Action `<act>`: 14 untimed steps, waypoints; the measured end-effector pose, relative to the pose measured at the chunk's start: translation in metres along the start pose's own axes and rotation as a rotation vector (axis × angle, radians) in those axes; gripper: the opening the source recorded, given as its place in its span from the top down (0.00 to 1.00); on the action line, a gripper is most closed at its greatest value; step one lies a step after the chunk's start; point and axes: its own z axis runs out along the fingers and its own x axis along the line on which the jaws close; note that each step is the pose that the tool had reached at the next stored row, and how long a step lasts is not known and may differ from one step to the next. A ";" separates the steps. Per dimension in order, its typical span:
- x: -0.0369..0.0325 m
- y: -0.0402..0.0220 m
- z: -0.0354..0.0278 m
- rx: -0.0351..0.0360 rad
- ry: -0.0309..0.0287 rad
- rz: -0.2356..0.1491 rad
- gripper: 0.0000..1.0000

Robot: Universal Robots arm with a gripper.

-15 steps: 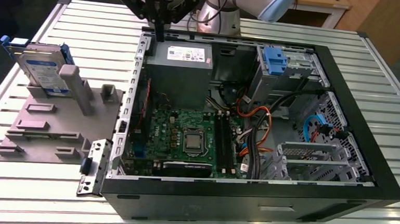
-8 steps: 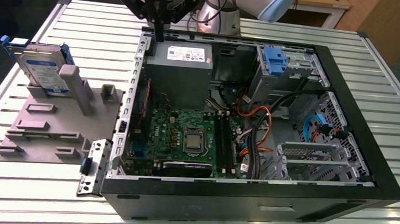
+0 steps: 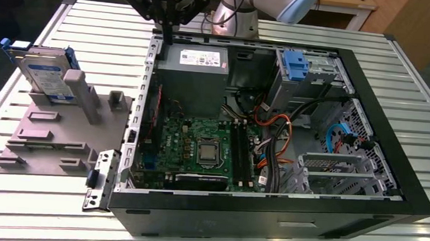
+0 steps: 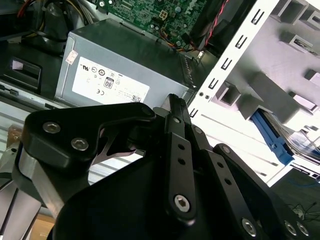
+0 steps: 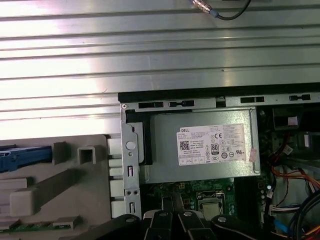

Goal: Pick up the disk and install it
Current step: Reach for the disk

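Observation:
The disk [image 3: 47, 75] stands on edge in a grey holder [image 3: 50, 135] on the table, at the exterior view's left of the open computer case [image 3: 269, 208]. It is silver with a white-and-blue label and blue rails. One blue rail [image 4: 272, 137] appears in the second wrist view, and a blue rail [image 5: 25, 155] in the first wrist view. My gripper [image 3: 165, 34] hangs over the case's back left corner, above the rim near the power supply. Its black fingers [image 4: 172, 102] are shut together with nothing between them. It is well apart from the disk.
Inside the case sit a grey power-supply box [image 3: 191, 74] with a white sticker, a green motherboard [image 3: 198, 147], cables and a metal drive bay with a blue latch [image 3: 293, 66]. The case lies on a ribbed metal table [image 3: 397, 70]. The arm's base [image 3: 236, 12] stands behind the case.

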 end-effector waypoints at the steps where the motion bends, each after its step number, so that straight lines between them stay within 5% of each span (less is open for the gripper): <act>1: 0.0010 -0.0001 0.0000 0.0000 0.0001 0.000 0.89; 14: 0.0197 -0.0015 -0.0005 -0.0001 -0.0006 0.000 0.89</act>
